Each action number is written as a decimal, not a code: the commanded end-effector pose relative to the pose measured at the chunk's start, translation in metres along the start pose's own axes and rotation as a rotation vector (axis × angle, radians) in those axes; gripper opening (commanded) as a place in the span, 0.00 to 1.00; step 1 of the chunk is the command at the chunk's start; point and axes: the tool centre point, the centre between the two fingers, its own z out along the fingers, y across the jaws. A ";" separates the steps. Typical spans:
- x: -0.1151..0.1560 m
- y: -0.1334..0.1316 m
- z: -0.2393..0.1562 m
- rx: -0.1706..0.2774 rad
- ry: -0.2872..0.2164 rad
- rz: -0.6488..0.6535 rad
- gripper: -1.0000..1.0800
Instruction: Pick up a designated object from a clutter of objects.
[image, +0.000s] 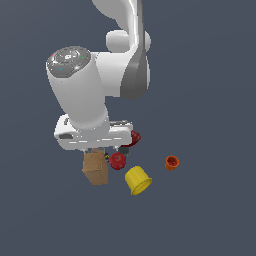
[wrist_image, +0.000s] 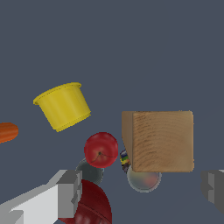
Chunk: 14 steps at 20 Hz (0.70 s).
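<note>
Two wide-spread gripper fingers, seemingly empty

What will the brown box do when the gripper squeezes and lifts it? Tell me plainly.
The brown box looks rigid, with flat wood-grained faces, so it probably won't deform or roll. Its flat sides should suit the open gripper. It sits close to the red apple and a small multicoloured piece, which it may nudge.
</note>
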 end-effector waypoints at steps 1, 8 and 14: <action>0.006 0.014 0.012 -0.005 0.002 -0.005 0.96; 0.012 0.036 0.032 -0.012 0.001 -0.012 0.96; 0.012 0.037 0.035 -0.013 0.000 -0.011 0.96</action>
